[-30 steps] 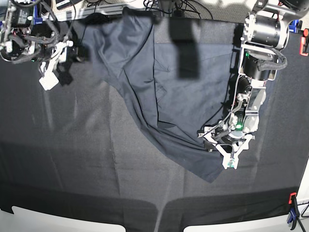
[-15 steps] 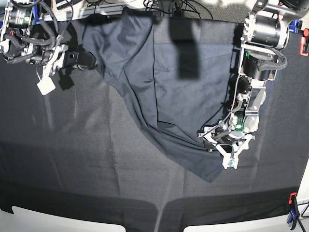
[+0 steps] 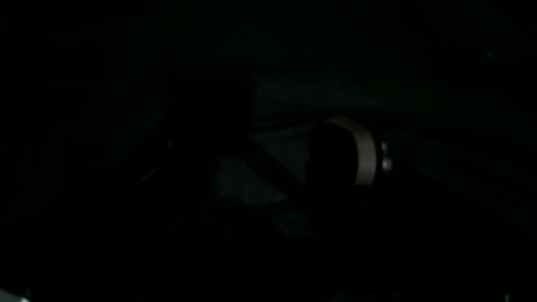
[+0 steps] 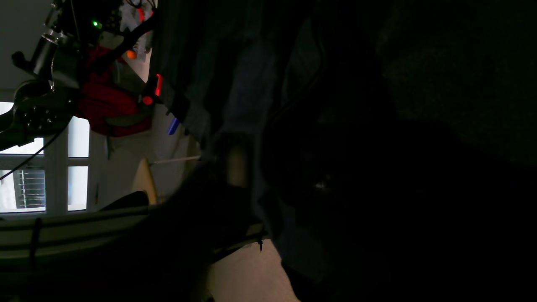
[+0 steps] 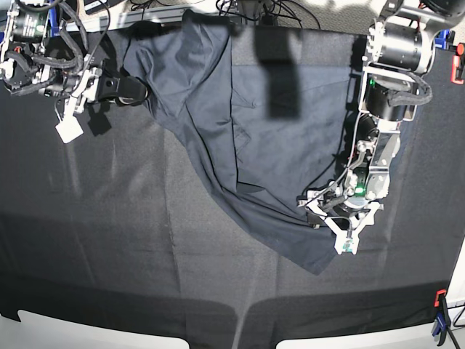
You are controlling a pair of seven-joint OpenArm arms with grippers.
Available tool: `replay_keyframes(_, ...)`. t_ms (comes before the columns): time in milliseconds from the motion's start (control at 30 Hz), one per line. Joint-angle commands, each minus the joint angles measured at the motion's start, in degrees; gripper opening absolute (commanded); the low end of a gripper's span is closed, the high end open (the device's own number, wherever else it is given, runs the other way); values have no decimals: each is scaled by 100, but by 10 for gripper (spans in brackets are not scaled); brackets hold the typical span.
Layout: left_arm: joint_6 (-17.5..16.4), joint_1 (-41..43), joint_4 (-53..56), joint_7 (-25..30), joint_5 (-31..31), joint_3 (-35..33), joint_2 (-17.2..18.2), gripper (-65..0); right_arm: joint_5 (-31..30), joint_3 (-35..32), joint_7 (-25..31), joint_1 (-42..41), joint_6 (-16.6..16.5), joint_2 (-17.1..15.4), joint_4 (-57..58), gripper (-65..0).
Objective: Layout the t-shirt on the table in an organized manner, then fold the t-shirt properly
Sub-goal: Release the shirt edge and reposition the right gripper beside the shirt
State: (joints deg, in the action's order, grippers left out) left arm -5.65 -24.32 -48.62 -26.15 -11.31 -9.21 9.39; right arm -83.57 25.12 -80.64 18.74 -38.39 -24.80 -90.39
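Base view shows our left gripper unmoved, jaws partly open at the t-shirt's near hem on the table. Farther off, our right gripper hovers near the shirt's far corner and seems clear of it; both wrist views are too dark to confirm.

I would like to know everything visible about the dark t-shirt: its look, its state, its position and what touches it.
The dark navy-grey soft fabric t-shirt lies crumpled and partly doubled over on the black cloth-covered table, not yet spread flat. Long creases run diagonally through it. It stretches from the table's far edge down to a pointed corner near the middle. The right claw hovers near its upper corner; the left claw sits at its lower edge. Collar and label are not visible.
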Motion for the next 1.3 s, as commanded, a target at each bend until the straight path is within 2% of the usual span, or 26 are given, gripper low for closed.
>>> replay_keyframes(0, -17, -76, -9, -254, -28, 17, 28, -237, -143, 35, 64, -33, -161, -107, -87, -650)
replay_keyframes(267, -17, -74, -9, -275, -26, 17, 31, -237, -143, 44, 64, -385, -161, -295, -87, -650)
replay_keyframes(800, -17, -74, -9, -302, -26, 17, 28, -237, 1526, 48, 64, -2323, -161, -334, -87, -650)
replay_keyframes(1000, -17, -74, -9, -297, -26, 17, 26, -237, 1231, -197, 64, -1958, -161, -330, -87, -646)
replay_keyframes(1067, -17, -74, -9, -299, -26, 17, 28, -237, 1248, -341, 64, -1746, -161, -332, -87, -507)
replay_keyframes(1133, -17, -74, -9, -299, -26, 17, 28, -237, 1246, -468, 64, -1561, -161, -332, -87, -422)
replay_keyframes(1167, -17, -74, -9, -299, -26, 17, 28, -237, 1244, -520, 64, -1469, -161, -332, -87, -403)
replay_keyframes(1267, -17, -74, -9, -299, -26, 17, 28, -237, 1250, -656, 64, -1207, -161, -330, -87, -400)
